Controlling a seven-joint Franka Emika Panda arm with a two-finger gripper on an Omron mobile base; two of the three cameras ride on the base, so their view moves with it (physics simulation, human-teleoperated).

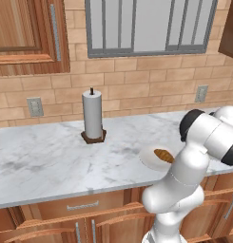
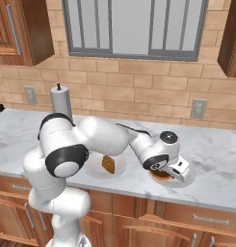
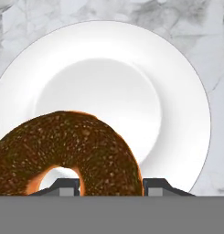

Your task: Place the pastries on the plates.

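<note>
The dark-glazed ring doughnut (image 3: 72,146) hangs low over a white plate (image 3: 109,73), with my gripper (image 3: 111,187) shut on its right side, one fingertip in the hole and one outside. In the right base view the gripper (image 2: 170,170) is down at the right-hand plate (image 2: 189,179), and the doughnut (image 2: 160,175) shows under the hand. The golden croissant-like piece (image 2: 108,164) lies on the other plate (image 2: 93,169), to the left. The left base view shows that croissant (image 1: 164,155) on its plate (image 1: 147,159), partly behind my arm.
A paper towel roll (image 1: 93,116) stands upright on a dark base toward the back of the marble counter (image 1: 51,161); it also rises behind my arm (image 2: 61,103). A brick wall with outlets (image 2: 198,108) and a window runs behind. Wooden drawers (image 2: 206,219) sit below the counter's front edge.
</note>
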